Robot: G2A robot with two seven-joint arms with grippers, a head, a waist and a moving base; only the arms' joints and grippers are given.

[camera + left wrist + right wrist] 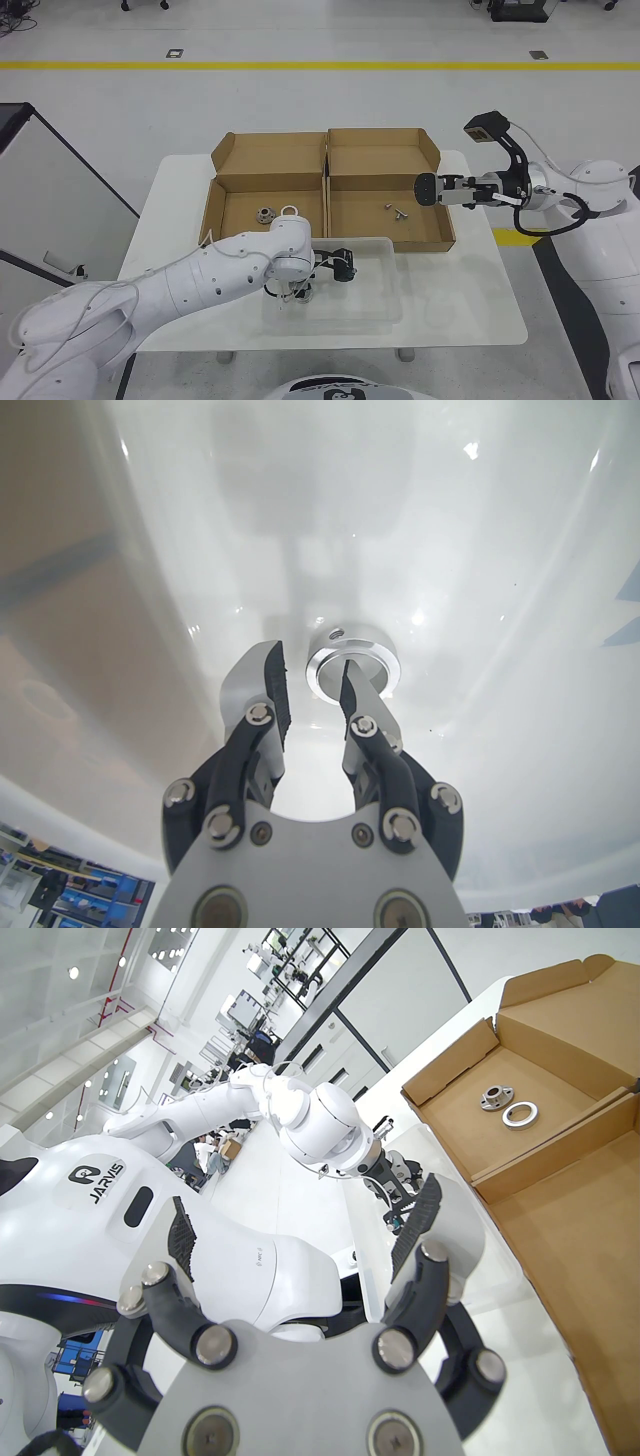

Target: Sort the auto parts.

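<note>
**A:** Fingers of the left gripper sit closest to the lens. How do they stand?

**B:** Parted narrowly, straddling the wall of a metal ring. One pad is down inside the hole and the other is just outside the rim. I cannot tell whether either pad touches the metal.

**A:** And where does that ring lie?

**B:** Flat on the floor of the white tray. The tray stands on the robot's side of the table, just in front of two open cardboard boxes set side by side.

**A:** What is in the boxes?

**B:** The left box holds a flanged hub and a second ring, close beside each other. The right box holds a few small bolts.

**A:** The right gripper?

**B:** Spread wide with nothing between its pads. It hangs above the outer end of the right box, well apart from the tray.
</note>
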